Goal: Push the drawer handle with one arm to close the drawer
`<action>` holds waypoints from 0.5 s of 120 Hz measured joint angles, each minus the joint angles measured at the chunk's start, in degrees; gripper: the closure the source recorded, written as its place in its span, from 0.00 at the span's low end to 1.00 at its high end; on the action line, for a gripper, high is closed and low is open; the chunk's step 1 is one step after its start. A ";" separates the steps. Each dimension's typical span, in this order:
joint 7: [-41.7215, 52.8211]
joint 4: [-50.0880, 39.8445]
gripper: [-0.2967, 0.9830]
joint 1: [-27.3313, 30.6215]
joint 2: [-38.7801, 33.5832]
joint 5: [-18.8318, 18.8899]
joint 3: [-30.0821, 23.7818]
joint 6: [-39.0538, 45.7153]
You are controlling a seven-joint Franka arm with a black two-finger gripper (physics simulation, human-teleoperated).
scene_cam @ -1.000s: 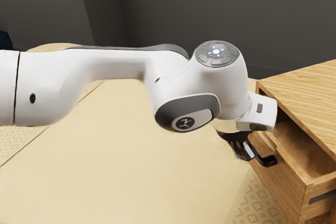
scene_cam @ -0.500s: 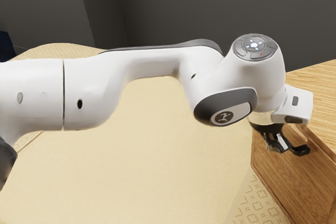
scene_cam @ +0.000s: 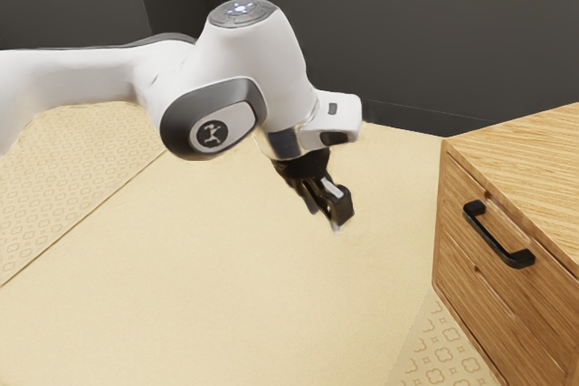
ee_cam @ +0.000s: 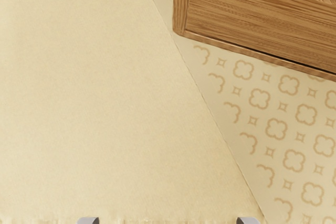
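Over to the exterior view's right, well apart from the released claw [scene_cam: 334, 212], the black drawer handle [scene_cam: 494, 241].

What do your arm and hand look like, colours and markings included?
My arm is glossy white with rounded joints and dark grey trim. A dark grey panel on its side carries a round, dark emblem, and a grey disc on top has small lit spots. My hand is black, with a pale, light-catching strip.
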 joint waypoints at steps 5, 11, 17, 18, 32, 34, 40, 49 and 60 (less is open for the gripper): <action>-0.43 -0.07 0.45 2.60 -1.59 0.01 0.00 -1.73; -0.84 0.60 0.41 8.95 -2.97 0.14 0.02 -4.06; -1.21 3.95 0.37 14.13 -3.84 0.87 0.04 -7.85; -1.27 4.46 0.36 14.78 -3.99 0.99 0.03 -8.55; -2.07 6.91 0.31 20.68 -6.05 2.47 -0.16 -15.89; -2.18 6.97 0.30 21.39 -6.37 2.64 -0.22 -16.68; -2.48 6.85 0.29 23.52 -7.03 3.05 -0.34 -18.71; -2.89 6.72 0.27 25.11 -7.67 3.40 -0.40 -21.74; -3.34 6.16 0.26 25.64 -8.32 3.57 -0.24 -24.46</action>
